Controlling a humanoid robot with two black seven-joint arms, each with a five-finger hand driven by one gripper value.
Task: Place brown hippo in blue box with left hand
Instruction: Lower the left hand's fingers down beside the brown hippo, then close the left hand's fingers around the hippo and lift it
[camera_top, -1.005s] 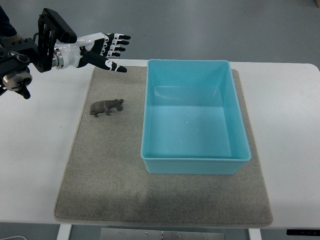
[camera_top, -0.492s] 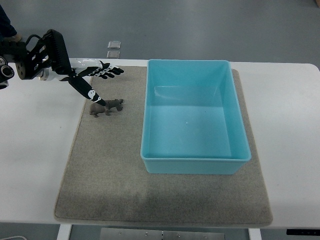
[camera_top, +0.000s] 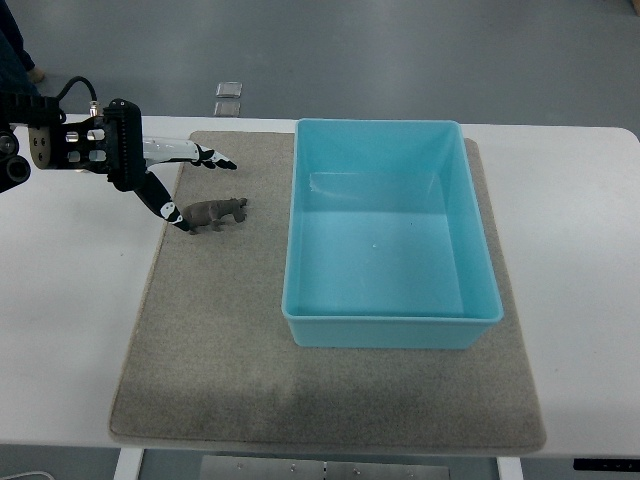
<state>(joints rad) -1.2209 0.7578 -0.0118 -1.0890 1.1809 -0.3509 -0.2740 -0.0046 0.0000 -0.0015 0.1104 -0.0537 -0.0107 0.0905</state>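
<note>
Brown hippo (camera_top: 214, 213) stands on the grey mat (camera_top: 220, 340), just left of the blue box (camera_top: 392, 232). From above, the left hand (camera_top: 178, 178) reaches in from the left with fingers spread wide, its thumb tip at the hippo's back end, holding nothing.

The left hand (camera_top: 185, 185) was slender, with white finger segments broken by black joints and black tips. Behind it sat a boxy black wrist housing pierced by pale rectangular openings and small round fasteners. A thin black cable looped over the forearm, which carried a tan panel.
</note>
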